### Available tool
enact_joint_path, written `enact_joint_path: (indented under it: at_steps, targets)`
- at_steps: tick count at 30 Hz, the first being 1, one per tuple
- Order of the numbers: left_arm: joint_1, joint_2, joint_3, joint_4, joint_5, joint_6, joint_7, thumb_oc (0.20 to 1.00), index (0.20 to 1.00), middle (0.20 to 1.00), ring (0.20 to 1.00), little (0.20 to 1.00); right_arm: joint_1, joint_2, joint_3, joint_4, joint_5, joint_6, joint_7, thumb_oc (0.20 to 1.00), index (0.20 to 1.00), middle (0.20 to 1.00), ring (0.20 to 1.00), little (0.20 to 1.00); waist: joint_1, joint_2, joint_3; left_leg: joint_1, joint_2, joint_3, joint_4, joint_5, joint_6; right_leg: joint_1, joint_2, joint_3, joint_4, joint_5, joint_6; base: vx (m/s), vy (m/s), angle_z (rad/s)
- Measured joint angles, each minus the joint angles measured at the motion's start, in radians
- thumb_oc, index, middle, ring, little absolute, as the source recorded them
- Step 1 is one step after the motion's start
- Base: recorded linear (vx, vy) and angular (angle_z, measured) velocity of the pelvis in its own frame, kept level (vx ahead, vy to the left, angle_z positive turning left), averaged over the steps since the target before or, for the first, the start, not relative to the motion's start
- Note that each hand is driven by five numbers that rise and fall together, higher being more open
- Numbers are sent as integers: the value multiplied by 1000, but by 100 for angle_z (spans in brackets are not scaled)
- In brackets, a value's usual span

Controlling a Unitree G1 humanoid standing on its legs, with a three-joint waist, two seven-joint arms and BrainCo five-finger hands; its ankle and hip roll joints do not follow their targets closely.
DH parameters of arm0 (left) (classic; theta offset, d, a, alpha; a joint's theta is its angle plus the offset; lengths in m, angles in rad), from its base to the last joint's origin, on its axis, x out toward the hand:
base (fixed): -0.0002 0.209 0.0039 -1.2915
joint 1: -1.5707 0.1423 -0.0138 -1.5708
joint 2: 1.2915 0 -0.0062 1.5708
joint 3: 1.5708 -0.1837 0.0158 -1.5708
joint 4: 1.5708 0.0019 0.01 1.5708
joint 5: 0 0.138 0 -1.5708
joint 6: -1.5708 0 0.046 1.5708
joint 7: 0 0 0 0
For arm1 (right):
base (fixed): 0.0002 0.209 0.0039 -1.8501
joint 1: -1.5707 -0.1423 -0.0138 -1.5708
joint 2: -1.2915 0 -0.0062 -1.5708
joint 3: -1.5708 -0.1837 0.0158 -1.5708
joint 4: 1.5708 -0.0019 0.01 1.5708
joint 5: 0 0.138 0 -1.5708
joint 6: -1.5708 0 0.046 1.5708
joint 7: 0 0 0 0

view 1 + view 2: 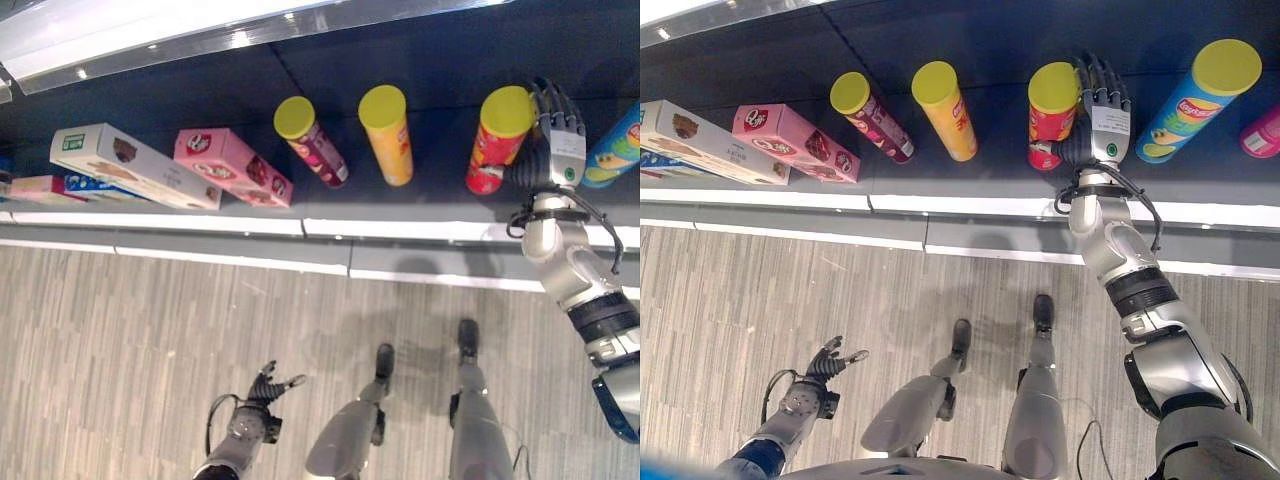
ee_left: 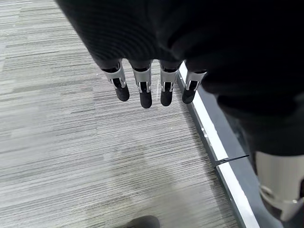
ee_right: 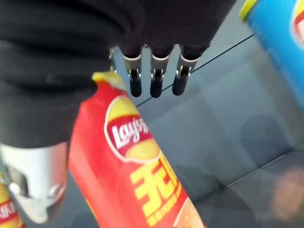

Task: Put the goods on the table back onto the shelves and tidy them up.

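Looking down through the left eye: standing in a row on the dark shelf (image 1: 430, 60), each under a yellow lid, a maroon can (image 1: 312, 142), a yellow can (image 1: 388, 135) and a red can (image 1: 497, 140), all well apart from one another. Standing upright to their left, a pink box (image 1: 232, 167) and, beside it, a pale box (image 1: 130, 165). Reaching up along the red can's right side, the right hand (image 1: 555, 140), holding its fingers straight and open, seemingly touching the can though not wrapping it. Hanging low over the grey striped floor (image 1: 120, 340), the left hand (image 1: 268, 385), keeping its fingers loosely spread and holding nothing. Through the right eye: leaning just right of the raised hand, a blue can (image 1: 1200, 100), with a pink pack (image 1: 1262, 132) peeking in at the edge. Along the left wrist: pointing straight out above the floor, relaxed fingers (image 2: 145, 92), gripping nothing. Along the right wrist: extending straight past the red can's label, with the can pressing close beside the palm and the blue can standing apart; print being left unread.
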Motion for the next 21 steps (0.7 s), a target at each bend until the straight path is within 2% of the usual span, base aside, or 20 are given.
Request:
enact_joint_path:
  at_steps: [2, 8, 12, 15, 16, 20, 21]
  targets:
    - [0, 0, 1, 2, 3, 1, 0, 1000, 1000, 1000, 1000, 1000, 36, 0, -4, -34, -1, -5, 2, 1000, 1000, 1000, 1000, 1000, -18, 0, 0, 10, 1, 1, 0, 0, 0, 10, 1, 1, 0, 0, 0, -13, -21, -4]
    - [0, 0, 4, 4, 11, 8, -2, 1000, 1000, 1000, 1000, 1000, 88, -1, -56, -115, 1, -15, 9, 1000, 1000, 1000, 1000, 1000, -27, 4, -6, 33, 4, 27, -2, -1, -1, 18, 8, 25, 0, -4, 5, -4, -24, -11]
    - [0, 0, 10, 32, 16, 17, -5, 1000, 1000, 1000, 1000, 1000, 106, -1, -52, -163, 8, -55, 51, 1000, 1000, 1000, 1000, 1000, -38, 4, -11, 51, 10, 36, -2, -3, -4, 34, 17, 35, 0, -5, 5, 6, -22, -7]
    - [4, -1, 13, 40, 43, 26, -17, 1000, 1000, 1000, 1000, 1000, 123, -3, -64, -235, 17, -62, 84, 1000, 1000, 1000, 1000, 1000, -49, 1, -26, 60, 15, 40, -2, -5, -7, 41, 23, 37, 0, -4, 4, 30, -16, -6]
    - [4, -1, 13, 40, 44, 29, -20, 1000, 1000, 1000, 1000, 1000, 131, -3, -65, -262, 19, -66, 90, 1000, 1000, 1000, 1000, 1000, -49, -5, -29, 67, 18, 43, -2, -8, -10, 46, 26, 39, 0, -4, 4, 60, -17, -10]
    - [8, -1, 60, 93, 53, 44, -22, 1000, 1000, 1000, 1000, 1000, 314, -9, -98, -426, 79, -108, 166, 1000, 1000, 1000, 1000, 1000, -52, -81, -76, 89, 38, 47, -2, -18, -23, 67, 45, 36, 0, -12, -5, 76, -8, -4]
    - [12, 0, 75, 112, 72, 46, -23, 1000, 1000, 1000, 1000, 1000, 408, -4, -129, -478, 163, -144, 220, 1000, 1000, 1000, 1000, 1000, -53, -111, -93, 94, 44, 47, -3, -20, -27, 73, 50, 34, -1, -16, -8, 76, 0, 1]
